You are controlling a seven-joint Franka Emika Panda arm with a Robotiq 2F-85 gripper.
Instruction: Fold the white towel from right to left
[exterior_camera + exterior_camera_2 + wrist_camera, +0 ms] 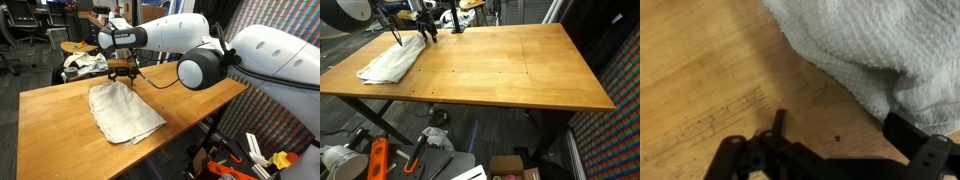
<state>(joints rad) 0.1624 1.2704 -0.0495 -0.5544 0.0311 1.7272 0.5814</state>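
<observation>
hand: open, dark jaws spread wide with nothing between them, low over the towel's edge.
white towel: off-white terry with a looped nap and soft wrinkles, roughly rectangular. It lies flat below the hand and reaches out ahead of it, thick rounded edge just beside one jaw.
desk: rectangular wooden slab, smooth, orange-brown, fine grain.

White towel: one
Wooden table: one
Robot arm: one
Gripper: one
Fingers: two, in the wrist view
Bundle of white-and-dark fabric: one
Cardboard boxes: at least two
Orange objects on the dark side table: two
</observation>
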